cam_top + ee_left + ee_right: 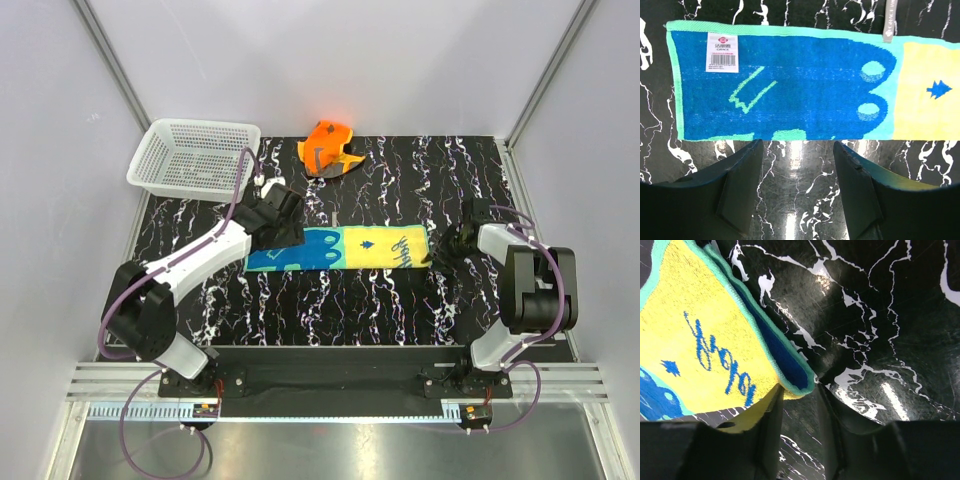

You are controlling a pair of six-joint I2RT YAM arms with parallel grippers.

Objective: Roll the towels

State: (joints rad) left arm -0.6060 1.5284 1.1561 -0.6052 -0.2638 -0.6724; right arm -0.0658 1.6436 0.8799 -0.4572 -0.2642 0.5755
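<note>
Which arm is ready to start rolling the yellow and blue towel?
Probably right: the right gripper straddles the yellow and blue terry towel's lifted corner. The left gripper hovers open, just short of the other end.

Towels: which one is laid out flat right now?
The yellow and blue towel, spread flat mid-table; the orange towel lies crumpled in a heap at the far edge, near the white basket.

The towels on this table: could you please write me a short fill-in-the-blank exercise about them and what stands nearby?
1. The flat towel carries a white label on its ___ end.
2. The crumpled towel is ___.
3. The basket stands in the far ___ corner.
4. The writing is on the flat towel's ___ part.
Missing words: blue; orange; left; yellow.
</note>
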